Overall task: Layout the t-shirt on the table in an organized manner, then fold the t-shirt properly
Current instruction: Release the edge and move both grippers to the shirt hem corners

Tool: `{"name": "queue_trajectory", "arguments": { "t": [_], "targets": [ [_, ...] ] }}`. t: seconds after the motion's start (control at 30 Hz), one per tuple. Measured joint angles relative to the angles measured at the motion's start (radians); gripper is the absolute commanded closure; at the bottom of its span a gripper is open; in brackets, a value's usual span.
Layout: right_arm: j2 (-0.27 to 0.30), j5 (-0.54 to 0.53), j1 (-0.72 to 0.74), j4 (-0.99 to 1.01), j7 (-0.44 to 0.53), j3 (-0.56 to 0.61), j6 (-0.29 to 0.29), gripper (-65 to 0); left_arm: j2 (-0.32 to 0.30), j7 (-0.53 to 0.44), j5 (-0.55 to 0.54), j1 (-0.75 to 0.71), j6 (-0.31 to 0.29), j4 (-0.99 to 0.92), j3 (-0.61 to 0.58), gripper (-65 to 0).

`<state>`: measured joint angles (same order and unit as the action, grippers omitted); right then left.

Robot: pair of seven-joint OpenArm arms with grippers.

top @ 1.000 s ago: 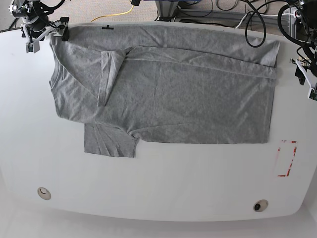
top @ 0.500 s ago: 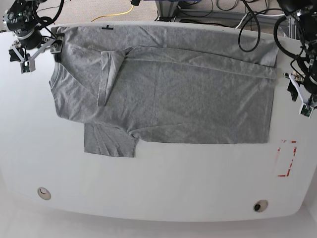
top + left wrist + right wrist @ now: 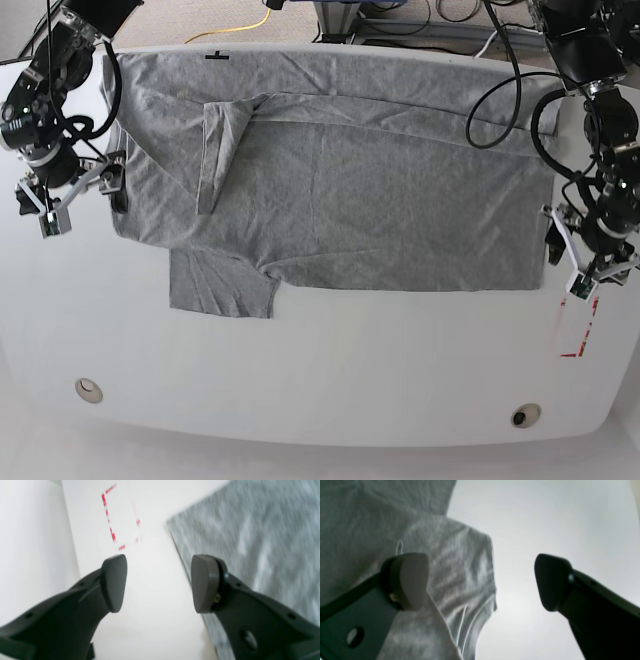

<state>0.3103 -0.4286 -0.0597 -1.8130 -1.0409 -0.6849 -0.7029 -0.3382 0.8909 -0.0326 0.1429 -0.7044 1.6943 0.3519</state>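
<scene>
Base view is showing the t-shirt [image 3: 340, 190] lying flat on the table [image 3: 330, 370]. Left gripper [image 3: 573, 262] and right gripper [image 3: 72, 196] are hovering at its opposite edges, jaws spread, gripping nothing.

Base view looks straight down on the whole table [image 3: 330, 390] — both wrist views sit close, sharing the t-shirt's [image 3: 350, 190] edges.

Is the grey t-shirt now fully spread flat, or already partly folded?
Partly folded. The heather-grey cotton t-shirt has its far long edge and one sleeve turned over onto the body; the other sleeve lies flat.
</scene>
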Motion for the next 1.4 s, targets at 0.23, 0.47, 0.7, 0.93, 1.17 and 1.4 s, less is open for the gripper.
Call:
{"name": "queue_trajectory", "arguments": {
  "t": [0.23, 0.47, 0.7, 0.93, 1.17, 1.4],
  "targets": [
    [0.034, 0.157, 0.205, 0.261, 0.051, 0.074, 0.006, -65.0, 0.031, -0.005, -0.003, 0.121, 0.001, -0.145, -0.009, -37.9],
    [0.055, 0.246, 0.352, 0.531, 0.189, 0.140, 0.003, -65.0, 0.036, -0.002, 0.007, 0.170, 0.005, -0.214, -0.005, -37.9],
    [0.083, 0.252, 0.422, 0.732, 0.272, 0.214, 0.010, -65.0, 0.052, -0.068, -0.002, 0.158, 0.000, -0.220, -0.010, -37.9],
    [0.048, 0.254, 0.473, 0.756, 0.272, 0.302, 0.011, -65.0, 0.047, -0.065, 0.010, 0.105, 0.004, -0.221, -0.007, -37.9],
    [-0.016, 0.242, 0.501, 0.756, 0.282, 0.359, -0.002, -65.0, 0.047, -0.074, 0.002, 0.091, 0.004, -0.220, -0.007, -37.9],
    [-0.033, 0.257, 0.514, 0.843, 0.288, 0.357, 0.004, -65.0, 0.048, -0.069, 0.009, 0.076, 0.004, -0.220, -0.007, -37.9]
  ]
}}
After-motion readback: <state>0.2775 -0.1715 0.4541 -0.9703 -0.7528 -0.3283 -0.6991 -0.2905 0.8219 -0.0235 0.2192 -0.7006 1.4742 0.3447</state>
